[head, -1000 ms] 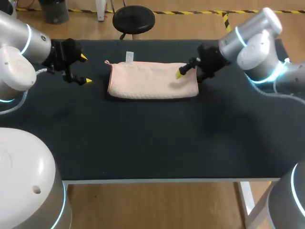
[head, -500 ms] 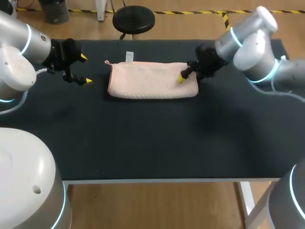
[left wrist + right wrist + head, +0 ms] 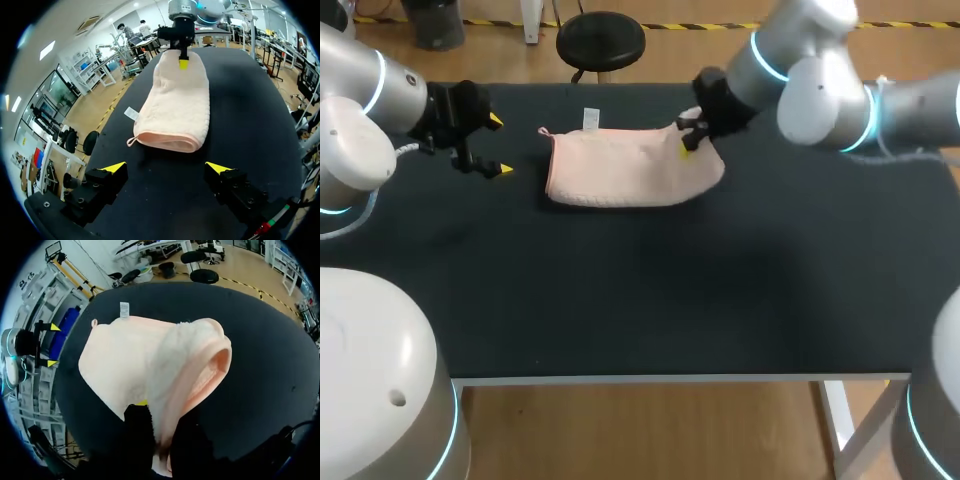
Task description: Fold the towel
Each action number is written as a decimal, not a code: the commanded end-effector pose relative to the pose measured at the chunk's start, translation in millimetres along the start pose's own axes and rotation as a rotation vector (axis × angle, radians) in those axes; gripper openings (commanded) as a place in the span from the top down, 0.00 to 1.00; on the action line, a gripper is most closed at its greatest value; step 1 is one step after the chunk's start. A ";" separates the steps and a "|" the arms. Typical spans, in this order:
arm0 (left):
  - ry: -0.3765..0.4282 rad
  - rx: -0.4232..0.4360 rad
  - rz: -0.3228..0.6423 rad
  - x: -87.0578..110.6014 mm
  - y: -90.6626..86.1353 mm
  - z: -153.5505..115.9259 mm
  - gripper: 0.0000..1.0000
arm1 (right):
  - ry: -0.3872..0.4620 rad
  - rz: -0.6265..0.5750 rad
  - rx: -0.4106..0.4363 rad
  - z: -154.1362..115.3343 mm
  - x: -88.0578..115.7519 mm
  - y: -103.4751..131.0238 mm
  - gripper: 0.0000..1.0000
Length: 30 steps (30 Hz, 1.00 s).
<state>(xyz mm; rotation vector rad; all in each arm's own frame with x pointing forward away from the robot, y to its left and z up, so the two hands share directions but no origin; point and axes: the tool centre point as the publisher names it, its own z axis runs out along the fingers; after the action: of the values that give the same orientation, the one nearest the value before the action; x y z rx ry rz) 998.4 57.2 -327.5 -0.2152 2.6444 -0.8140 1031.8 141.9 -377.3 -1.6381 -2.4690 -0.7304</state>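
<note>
in the head view, the pink towel is lying on the far part of the black surface. the right gripper is pinching the towel's right end and holding it up a little off the surface. i think it is holding that end so it can bring it over to the other end and make a fold. the left gripper is hanging just past the towel's left end, not touching it. its yellow tips are spread wide, maybe so it is staying out of the way. a small white tag is sticking out from the far edge of the towel.

in the left wrist view, the left gripper is showing both yellow tips spread apart with nothing between them. the towel is lying ahead of it, with a little loop at the near corner and the tag beside it. the right gripper is gripping the far end.

in the right wrist view, the towel is curling up by the right gripper, whose fingers are pressing on the edge from both sides. the tag is showing tiny print, but it is too small to read.
</note>
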 end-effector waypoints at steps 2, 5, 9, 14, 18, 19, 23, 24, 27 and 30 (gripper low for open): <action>-0.001 0.008 0.003 0.5 1.8 0.1 0.00 | -0.082 -0.047 -0.014 -15.1 24.3 5.1 1.00; -0.001 0.008 0.003 0.5 1.8 0.1 0.00 | -0.068 -0.076 -0.018 -14.5 35.6 10.7 1.00; -0.001 0.008 0.003 0.5 1.8 0.1 0.00 | -0.034 -0.097 -0.011 -8.1 45.8 19.9 1.00; -0.001 0.008 0.003 0.5 1.8 0.1 0.00 | 0.015 -0.115 0.005 2.2 56.2 30.3 1.00; -0.001 0.008 0.003 0.5 1.8 0.1 0.00 | 0.047 -0.129 0.016 12.4 68.4 39.0 1.00; -0.001 0.008 0.003 0.5 1.8 0.1 0.00 | 0.052 -0.131 0.015 14.8 70.9 41.2 1.00; -0.001 0.008 0.003 0.5 1.8 0.1 0.00 | 0.092 -0.141 0.024 29.2 85.9 50.6 1.00; -0.001 0.008 0.003 0.5 1.8 0.1 0.00 | 0.099 -0.143 0.028 33.1 89.0 52.6 1.00; -0.001 0.008 0.003 0.5 1.8 0.1 0.00 | 0.123 -0.142 0.040 41.8 93.9 56.6 1.00; -0.001 0.008 0.003 0.5 1.8 0.1 0.00 | 0.137 -0.146 0.054 51.5 99.0 60.0 1.00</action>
<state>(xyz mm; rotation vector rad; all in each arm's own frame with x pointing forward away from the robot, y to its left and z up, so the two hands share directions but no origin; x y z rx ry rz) 998.5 57.3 -327.4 -0.2149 2.6444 -0.8147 1039.0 254.0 -355.7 -1.3772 -2.5176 -0.7685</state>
